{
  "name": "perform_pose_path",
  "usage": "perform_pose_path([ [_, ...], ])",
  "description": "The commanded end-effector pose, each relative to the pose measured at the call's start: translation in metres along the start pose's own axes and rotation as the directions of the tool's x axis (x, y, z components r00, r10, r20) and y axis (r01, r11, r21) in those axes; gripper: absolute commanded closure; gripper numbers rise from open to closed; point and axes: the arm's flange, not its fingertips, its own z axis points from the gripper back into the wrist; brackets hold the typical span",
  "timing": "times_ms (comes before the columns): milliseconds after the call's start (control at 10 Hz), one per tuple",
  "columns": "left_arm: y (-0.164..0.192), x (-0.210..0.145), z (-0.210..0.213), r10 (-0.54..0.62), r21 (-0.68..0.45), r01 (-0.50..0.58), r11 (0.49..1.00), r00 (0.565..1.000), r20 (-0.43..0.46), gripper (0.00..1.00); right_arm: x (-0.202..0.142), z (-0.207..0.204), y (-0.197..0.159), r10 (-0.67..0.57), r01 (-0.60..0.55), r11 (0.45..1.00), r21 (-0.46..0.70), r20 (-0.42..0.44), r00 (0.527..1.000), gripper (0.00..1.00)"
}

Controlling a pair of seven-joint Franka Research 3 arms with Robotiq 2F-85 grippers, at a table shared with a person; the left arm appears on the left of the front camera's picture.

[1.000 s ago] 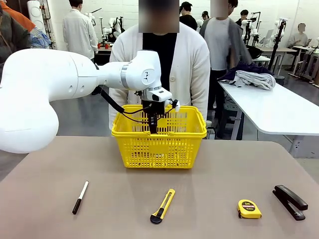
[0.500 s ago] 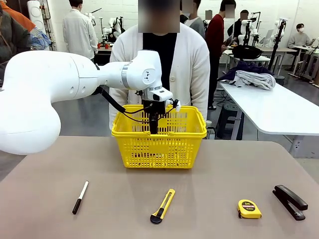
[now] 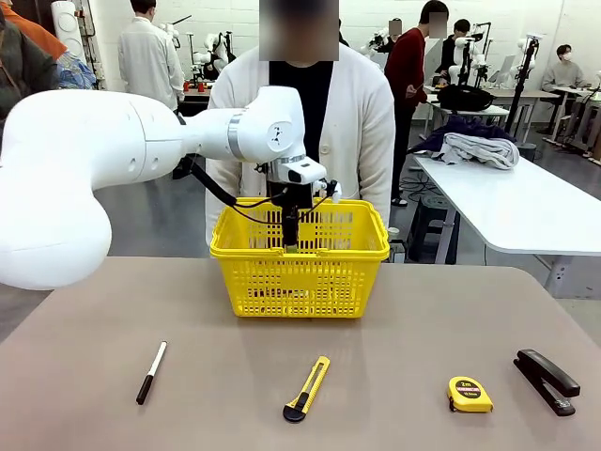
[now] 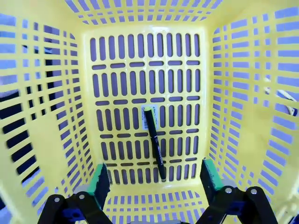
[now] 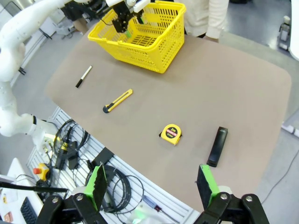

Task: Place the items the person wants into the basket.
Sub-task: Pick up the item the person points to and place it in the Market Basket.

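Observation:
The yellow basket stands at the far middle of the table, in front of the person in a white cardigan. My left gripper hangs inside it, open, with nothing between its green pads. Below it a thin black pen lies loose on the basket floor. On the table lie the white marker with a black cap at front left and the yellow tape measure at front right. My right gripper is open and empty, high above the table's near edge.
A yellow-and-black utility knife lies at front centre and a black stapler at far right. The right wrist view shows cables and gear below the table's near edge. Other people and tables stand behind.
My left gripper has risen a little inside the basket, and the arm's wrist with it. The things on the table have not moved.

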Motion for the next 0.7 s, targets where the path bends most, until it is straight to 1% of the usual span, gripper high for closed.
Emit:
perform_pose_path([
  [0, -0.060, -0.016, 0.042, 0.004, 0.033, -0.004, 0.999, 1.000, 0.002, 0.00, 0.000, -0.002, 0.000, 0.005, -0.005, 1.000, 0.014, 0.000, 1.000, 0.00],
  [100, -0.092, -0.030, 0.064, 0.005, 0.066, -0.005, 0.998, 1.000, 0.005, 0.00, 0.000, -0.002, 0.000, 0.005, -0.005, 1.000, 0.014, 0.000, 1.000, 0.00],
  [200, -0.124, -0.049, 0.085, 0.033, 0.121, -0.034, 0.992, 0.999, 0.011, 0.00, 0.000, -0.002, 0.000, 0.005, -0.005, 1.000, 0.014, 0.000, 1.000, 0.00],
  [300, -0.161, -0.079, 0.104, 0.085, 0.157, -0.091, 0.983, 0.995, 0.044, 0.00, 0.000, -0.002, 0.000, 0.005, -0.005, 1.000, 0.014, 0.000, 1.000, 0.00],
  [600, -0.232, -0.151, 0.120, 0.191, 0.240, -0.231, 0.943, 0.965, 0.177, 0.00, 0.000, -0.002, 0.000, 0.005, -0.005, 1.000, 0.014, 0.000, 1.000, 0.00],
])
